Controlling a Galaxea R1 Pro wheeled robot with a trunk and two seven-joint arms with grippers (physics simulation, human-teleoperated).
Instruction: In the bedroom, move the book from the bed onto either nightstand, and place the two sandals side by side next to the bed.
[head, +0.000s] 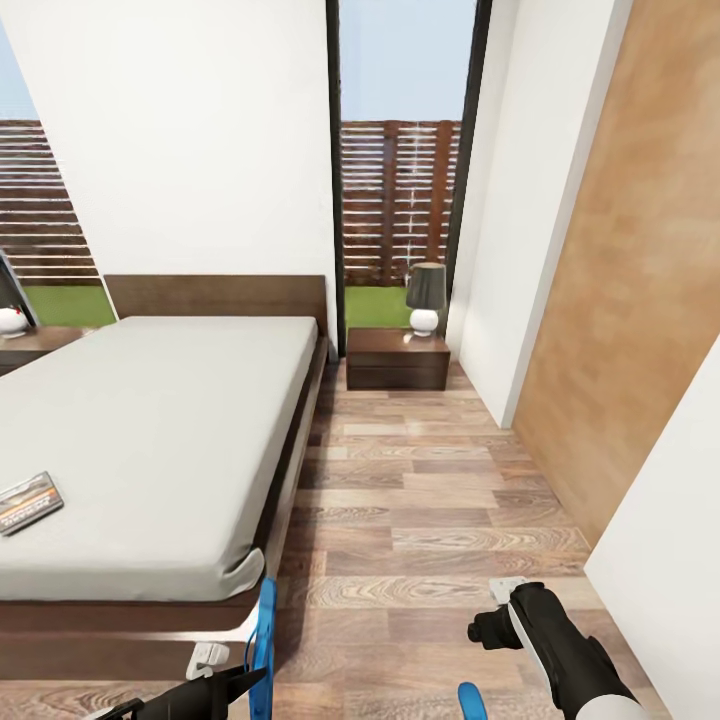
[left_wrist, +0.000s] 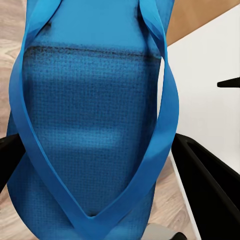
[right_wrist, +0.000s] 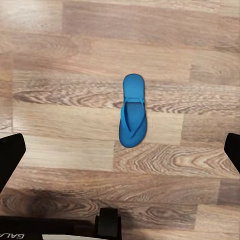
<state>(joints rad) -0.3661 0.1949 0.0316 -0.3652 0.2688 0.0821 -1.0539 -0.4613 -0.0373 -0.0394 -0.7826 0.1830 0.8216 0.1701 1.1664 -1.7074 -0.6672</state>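
One blue sandal is held upright in my left gripper, which is shut on it; black fingers flank it. It shows at the bed's foot corner. The other sandal lies flat on the wood floor, straps up, below my right gripper, whose fingers stand wide apart and well above it; its blue tip peeks in beside my right arm. The book lies on the bed's mattress near its foot end. A nightstand stands right of the headboard, another one on the far side.
A white lamp with a dark shade stands on the right nightstand. A wood-plank floor strip runs between the bed and a wood-panelled wall. A white wall corner juts in at the right.
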